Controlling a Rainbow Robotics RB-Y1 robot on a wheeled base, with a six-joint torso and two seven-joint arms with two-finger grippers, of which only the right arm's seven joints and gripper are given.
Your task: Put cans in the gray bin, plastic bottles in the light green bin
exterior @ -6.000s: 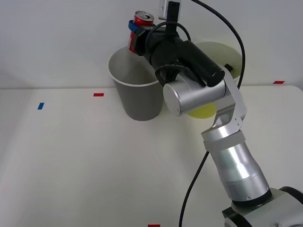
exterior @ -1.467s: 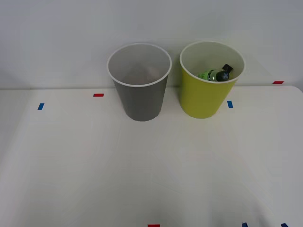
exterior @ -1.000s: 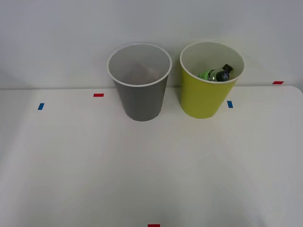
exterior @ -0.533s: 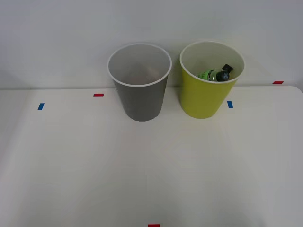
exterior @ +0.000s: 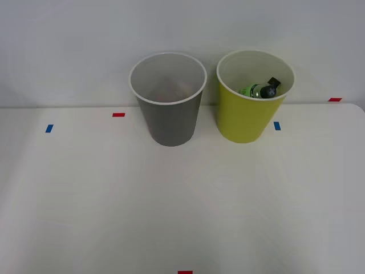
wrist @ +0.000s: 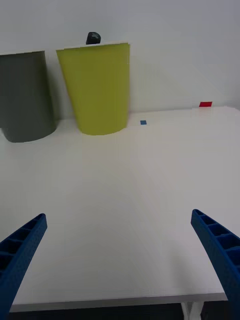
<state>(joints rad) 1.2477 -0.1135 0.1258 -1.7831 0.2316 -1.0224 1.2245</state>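
Observation:
The gray bin (exterior: pixel 169 123) stands at the back of the white table, also seen as the gray bin (wrist: pixel 25 97) in the right wrist view. A dim reddish patch lies deep inside it; I cannot tell whether that is the can. Beside it on the right is the light green bin (exterior: pixel 246 119), light green bin (wrist: pixel 97 90). The green plastic bottle (exterior: pixel 254 90) lies inside, and its dark cap (wrist: pixel 93 38) pokes above the rim. My right gripper (wrist: pixel 119 218) is open and holds nothing. It hangs well back from both bins, near the table's front edge.
Small tape marks dot the table: red (exterior: pixel 118 115) and blue (exterior: pixel 49 128) at the left, blue (exterior: pixel 277 125) and red (exterior: pixel 335 99) at the right, red (exterior: pixel 185 272) at the front. A plain wall rises right behind the bins.
Six seconds ago my right arm held the red can over the gray bin. The arm has since left the front view and the can is no longer in the gripper. Nothing moved in the last second.

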